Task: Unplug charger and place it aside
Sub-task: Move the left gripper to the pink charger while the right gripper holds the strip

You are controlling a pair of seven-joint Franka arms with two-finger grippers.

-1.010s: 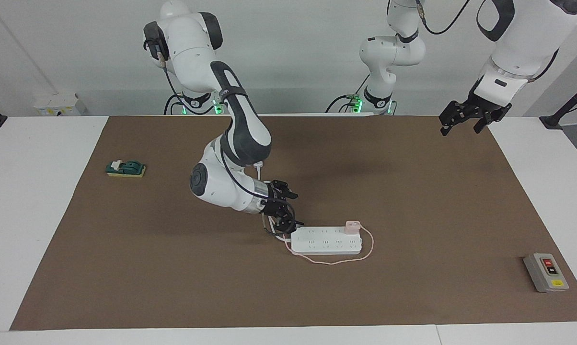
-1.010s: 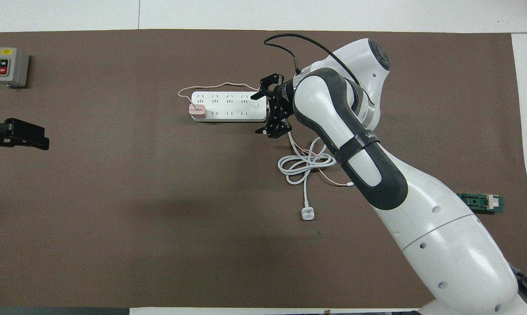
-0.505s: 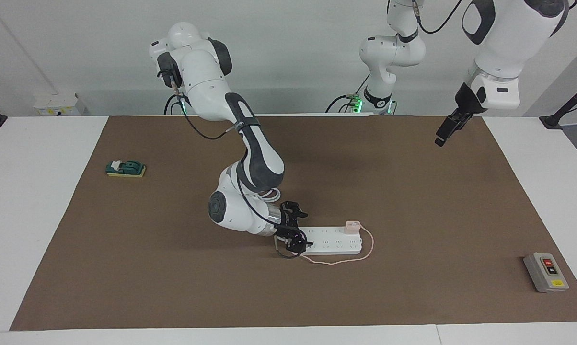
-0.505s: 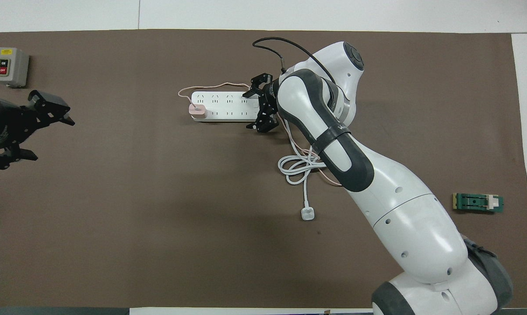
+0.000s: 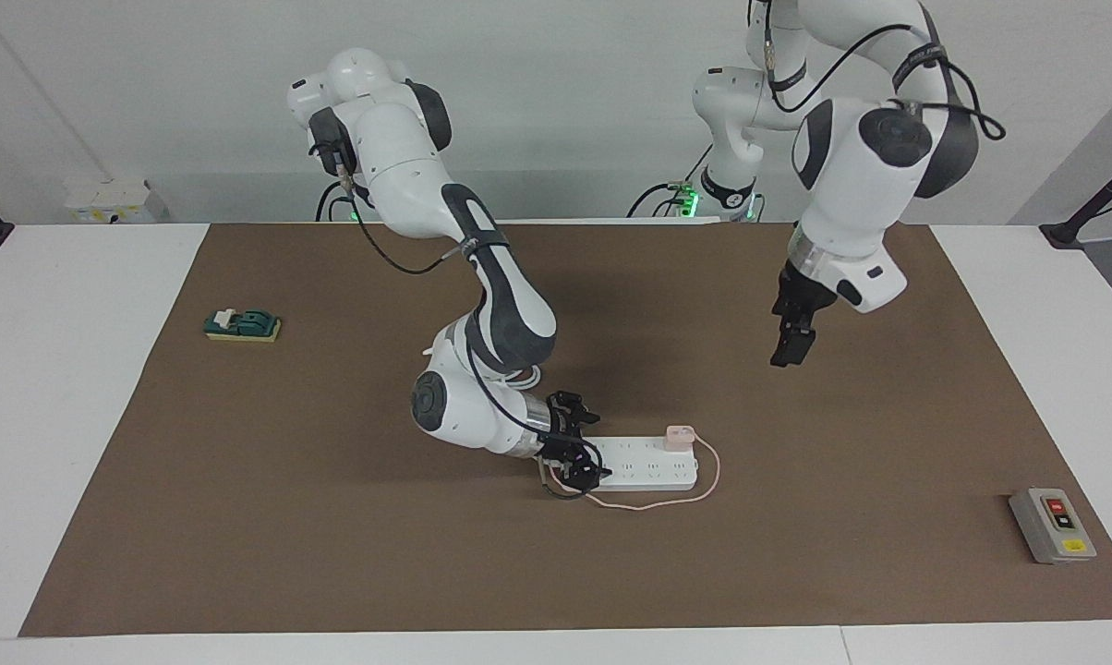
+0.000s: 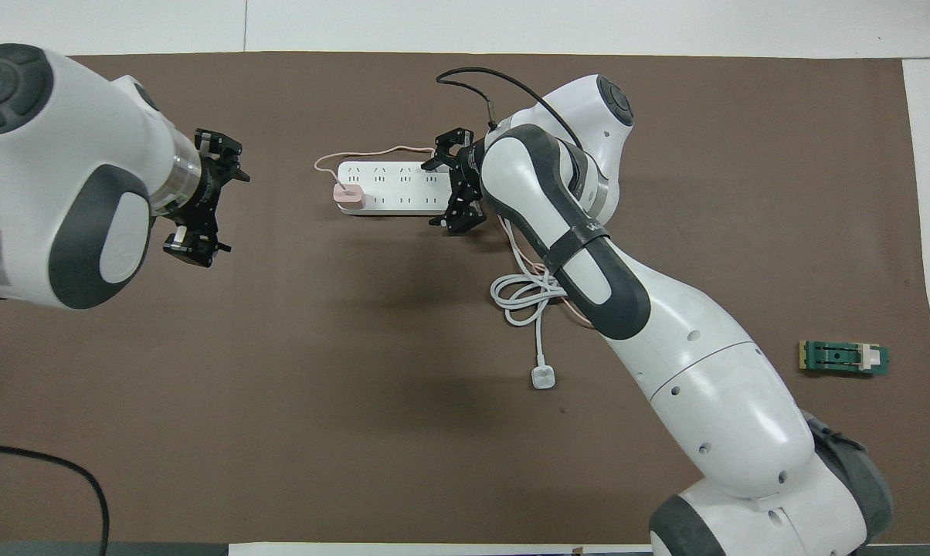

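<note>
1. The small pale pink cube-shaped charger (image 5: 679,436) sits plugged into the long white power strip (image 5: 648,469) on the brown mat of the bench (image 5: 796,554), at the strip's end toward the left arm.
2. The right gripper (image 5: 582,459) is down at the strip's other end, jaws spread around it.
3. The left gripper (image 5: 790,346) hangs over bare mat, jaws apart, holding nothing.

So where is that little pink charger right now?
The pink charger is plugged into the white power strip, at the strip's end toward the left arm, in the middle of the brown mat.
</note>
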